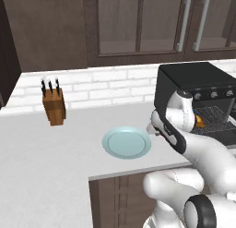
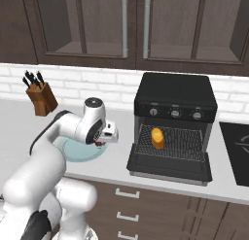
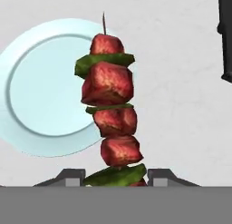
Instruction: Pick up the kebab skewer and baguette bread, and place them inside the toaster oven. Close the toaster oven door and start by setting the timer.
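Dark wood cabinets hang over a white brick backsplash and a pale grey counter (image 1: 55,148), where a brown knife block (image 1: 54,107) stands near the wall and a light blue plate (image 1: 126,142) lies near the front edge. To the right sits the black toaster oven (image 2: 175,95), its door (image 2: 168,172) dropped flat open in front of it, and the stubby golden baguette bread (image 2: 157,138) lies on the wire rack inside. The gripper (image 3: 114,178) hangs above the counter between the plate and the oven, just off the plate's right rim. Its two dark fingers (image 3: 72,177) are drawn in close and pinch the kebab skewer (image 3: 111,105) at its lowest green and red pieces, so the skewer is lifted clear of the plate. In the hand view the skewer's long axis runs straight away from the fingers, red meat chunks alternating with green slices, and its thin bare tip points to the far end, over the plate's edge. In the right base view only a small dark red bit of the skewer shows under the hand.
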